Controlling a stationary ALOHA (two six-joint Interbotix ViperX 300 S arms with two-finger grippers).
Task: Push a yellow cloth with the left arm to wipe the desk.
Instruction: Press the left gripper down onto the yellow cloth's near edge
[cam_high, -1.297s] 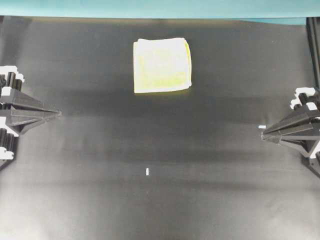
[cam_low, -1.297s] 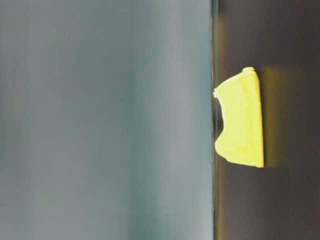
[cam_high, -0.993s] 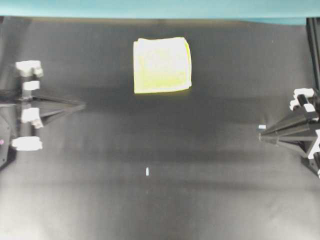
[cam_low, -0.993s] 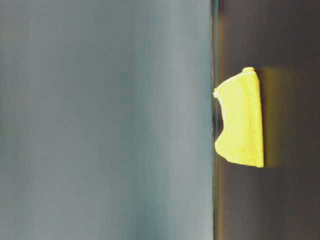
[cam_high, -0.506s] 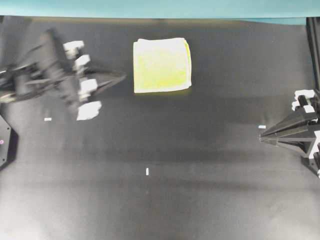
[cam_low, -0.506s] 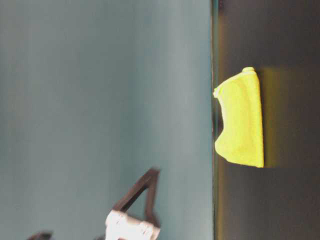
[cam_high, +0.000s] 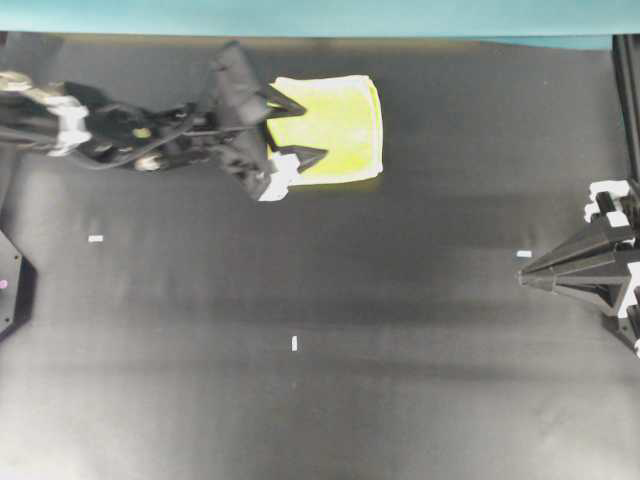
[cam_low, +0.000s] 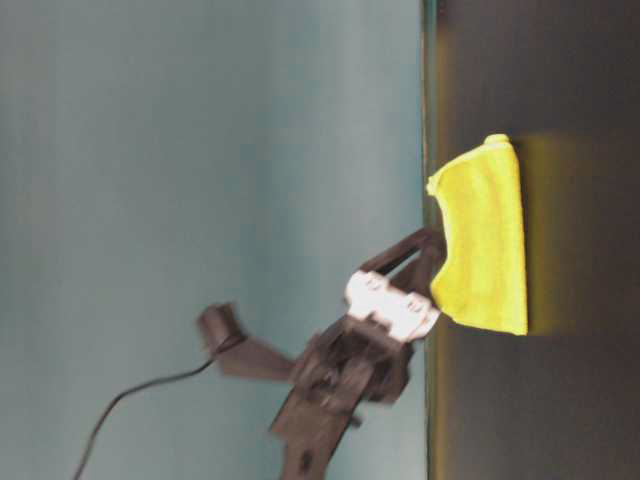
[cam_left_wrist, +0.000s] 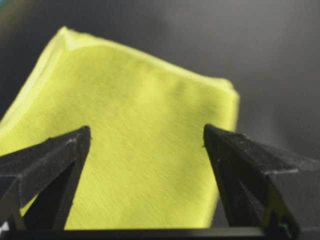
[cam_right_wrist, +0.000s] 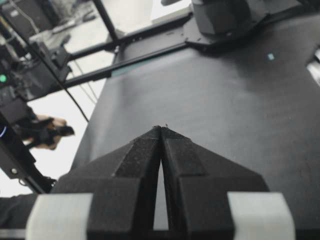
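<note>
The yellow cloth (cam_high: 345, 125) lies folded flat at the far middle of the black desk (cam_high: 300, 400). My left gripper (cam_high: 314, 129) is open, with its two fingertips (cam_high: 303, 103) spread over the cloth's left edge. In the left wrist view the cloth (cam_left_wrist: 145, 90) fills the gap between the open left gripper's (cam_left_wrist: 146, 129) fingers (cam_left_wrist: 65, 150). I cannot tell whether they touch it. The table-level view shows the left arm (cam_low: 350, 360) low beside the cloth (cam_low: 485, 240). My right gripper (cam_high: 522, 277) is shut and empty at the right edge, and its tips meet in the right wrist view (cam_right_wrist: 161, 128).
A teal strip (cam_high: 300, 15) runs along the desk's far edge, just behind the cloth. Small white tape marks lie at the middle (cam_high: 295, 343), at the left (cam_high: 96, 238) and by the right gripper (cam_high: 524, 254). Black frame rails (cam_right_wrist: 145, 42) stand beyond the desk.
My left arm has swung from its rest at the left edge down and right to the cloth, and its gripper has opened. The cloth and the right arm have not moved.
</note>
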